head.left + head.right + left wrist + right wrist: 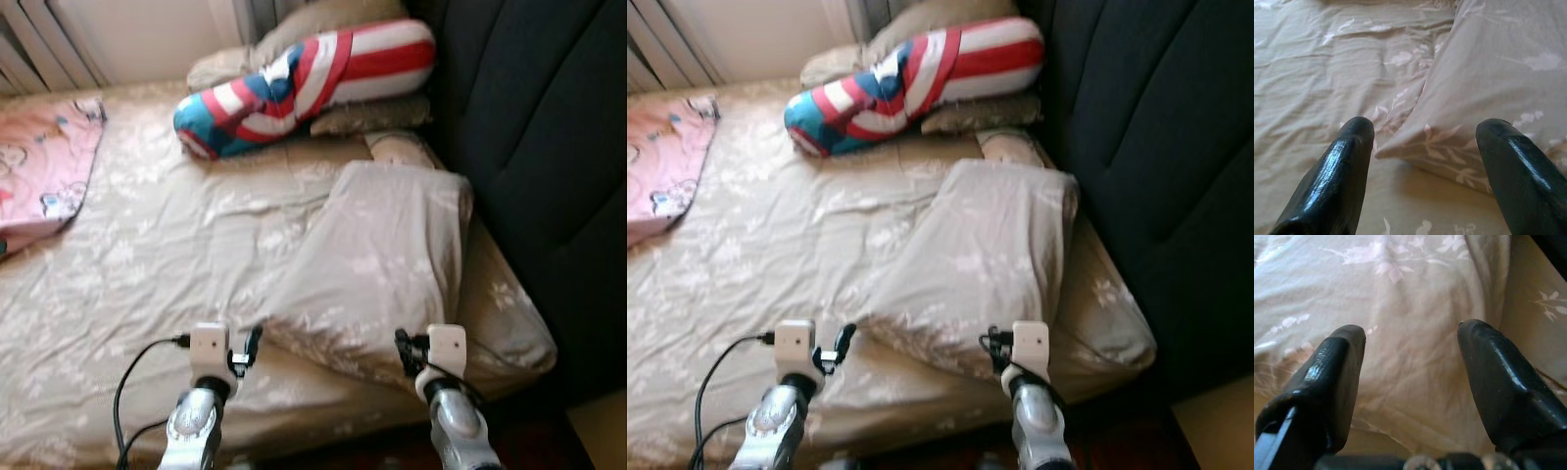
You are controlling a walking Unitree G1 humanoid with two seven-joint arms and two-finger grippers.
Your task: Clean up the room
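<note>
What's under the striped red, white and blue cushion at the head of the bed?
The striped cushion lies on beige pillows, whose edges show at both its ends and behind it. How many pillows are stacked, or anything else beneath, is covered.

Two silver, ribbed metallic forearms, each topped by a white boxy wrist module, left gripper (1422,142) and right gripper (1410,340) with long glossy black tapered fingers, black cable (132,377) looping from left wrist module
</note>
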